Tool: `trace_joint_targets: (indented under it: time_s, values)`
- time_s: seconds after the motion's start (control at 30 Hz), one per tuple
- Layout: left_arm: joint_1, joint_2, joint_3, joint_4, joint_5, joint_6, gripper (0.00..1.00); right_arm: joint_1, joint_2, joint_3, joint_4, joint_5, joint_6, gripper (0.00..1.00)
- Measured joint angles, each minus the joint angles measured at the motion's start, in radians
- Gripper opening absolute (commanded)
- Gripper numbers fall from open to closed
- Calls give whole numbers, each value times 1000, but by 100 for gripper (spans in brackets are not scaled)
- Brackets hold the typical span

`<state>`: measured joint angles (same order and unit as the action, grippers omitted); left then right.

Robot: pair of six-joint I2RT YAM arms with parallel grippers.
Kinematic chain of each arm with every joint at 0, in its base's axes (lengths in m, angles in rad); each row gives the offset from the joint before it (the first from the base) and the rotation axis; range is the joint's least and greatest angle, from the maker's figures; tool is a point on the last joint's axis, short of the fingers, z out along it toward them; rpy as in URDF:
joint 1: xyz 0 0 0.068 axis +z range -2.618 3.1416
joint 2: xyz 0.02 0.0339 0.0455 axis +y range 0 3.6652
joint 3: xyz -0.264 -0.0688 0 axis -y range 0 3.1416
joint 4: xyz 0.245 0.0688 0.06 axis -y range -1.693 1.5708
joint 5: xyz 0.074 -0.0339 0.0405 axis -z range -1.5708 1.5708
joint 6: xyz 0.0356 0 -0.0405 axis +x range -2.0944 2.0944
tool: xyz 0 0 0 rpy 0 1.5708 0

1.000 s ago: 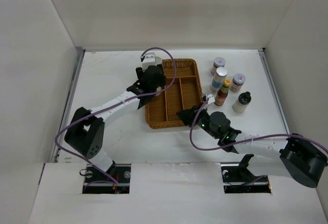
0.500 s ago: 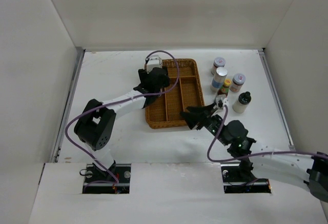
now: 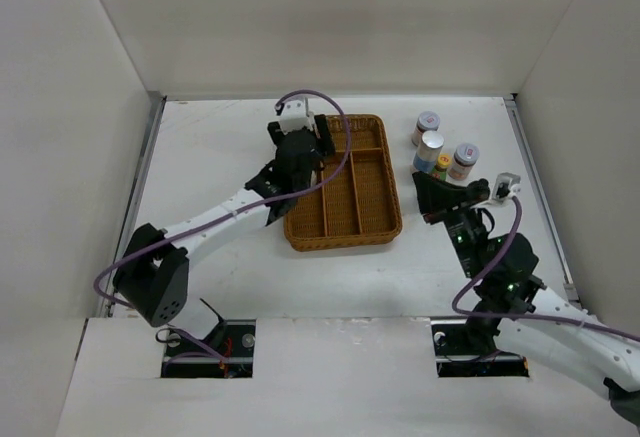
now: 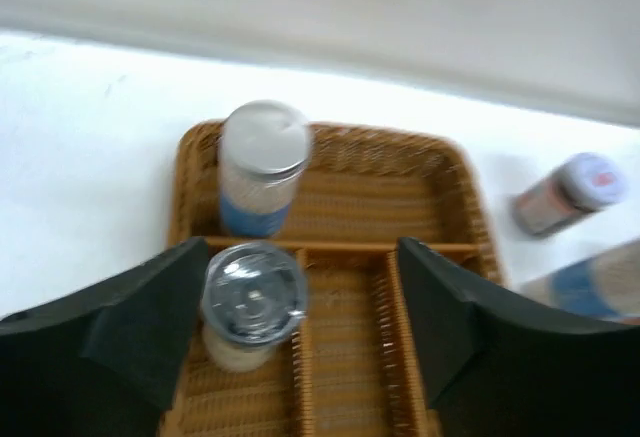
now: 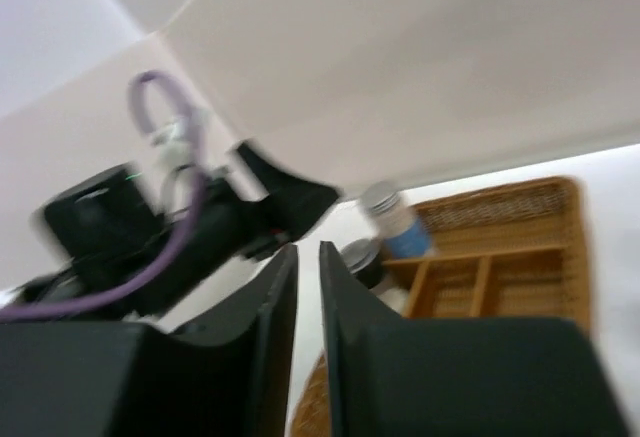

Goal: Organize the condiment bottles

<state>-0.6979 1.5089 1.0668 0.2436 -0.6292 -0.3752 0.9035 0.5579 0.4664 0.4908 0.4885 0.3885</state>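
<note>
Condiment bottles [image 3: 430,149] stand in two places. Nearest, toward the table's [image 3: 220,147] right edge, the right gripper [image 3: 432,197] has its fingers pressed together on nothing, and its black body hides the surface under it. Just beyond it, a yellow-capped sauce bottle [image 3: 441,165] and three capped shakers cluster near the far right corner. Left of them lies the wicker tray [image 3: 370,227]. At its far left corner two more stand inside: a clear-lidded shaker [image 4: 252,297] in the long left compartment and a blue-labelled shaker [image 4: 262,167] in the far one. The left gripper [image 4: 300,287] hovers there, fingers wide apart, with nothing between them.
</note>
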Motion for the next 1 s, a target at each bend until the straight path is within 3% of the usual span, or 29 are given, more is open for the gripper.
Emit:
trace_joint_targets:
  time_s: [0.1,0.3,0.43,0.63,1.0]
  values:
    - [-64,-11,12,65,20,13,55,-43,9,63,-73,56,4,18]
    - [-221,176,148,129,163,20,65,-180,-21,122,-190,172,6,56]
    - [-282,286,202,138,260,23,70,-262,-95,131,-275,255,7,69]
    - [-304,386,276,189,341,30,75,-298,-152,185,-304,345,6,69]
    - [-317,551,458,252,402,111,82,-335,-157,229,-306,327,7,68]
